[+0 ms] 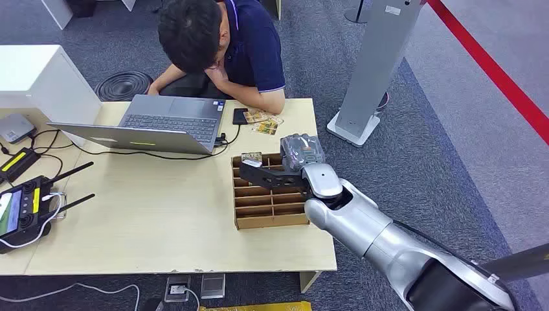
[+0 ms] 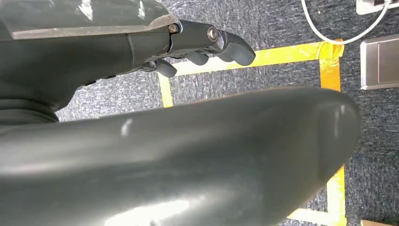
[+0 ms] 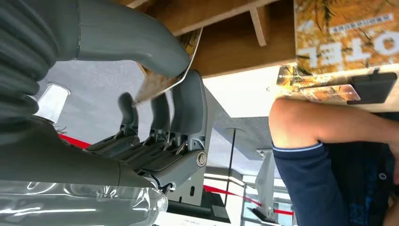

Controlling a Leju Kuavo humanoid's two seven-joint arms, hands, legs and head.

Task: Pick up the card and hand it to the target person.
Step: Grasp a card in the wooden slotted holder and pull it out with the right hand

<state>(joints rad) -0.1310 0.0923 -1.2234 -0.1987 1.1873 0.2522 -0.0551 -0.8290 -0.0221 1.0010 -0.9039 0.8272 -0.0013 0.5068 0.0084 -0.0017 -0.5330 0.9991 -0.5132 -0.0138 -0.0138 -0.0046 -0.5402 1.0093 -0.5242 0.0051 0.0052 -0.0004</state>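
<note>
My right hand (image 1: 280, 173) reaches over the brown divided cardboard box (image 1: 268, 220) on the table. In the right wrist view a thin card (image 3: 162, 80), seen nearly edge-on, is pinched between the thick thumb (image 3: 136, 40) and a dark finger. Another card with "HOTEL" lettering (image 3: 346, 33) stands in the box's far end (image 1: 251, 156). The person (image 1: 223, 45) sits at the table's far side, head bowed, one forearm on the tabletop. My left hand (image 2: 207, 42) hangs over the carpet with nothing in it, its fingers slightly curled.
Loose cards (image 1: 263, 122) and a black device (image 1: 240, 116) lie by the person's arm. An open laptop (image 1: 155, 123) with cables sits left of the box. A remote controller (image 1: 22, 207) lies at the table's left edge. A grey stand (image 1: 372, 71) rises to the right.
</note>
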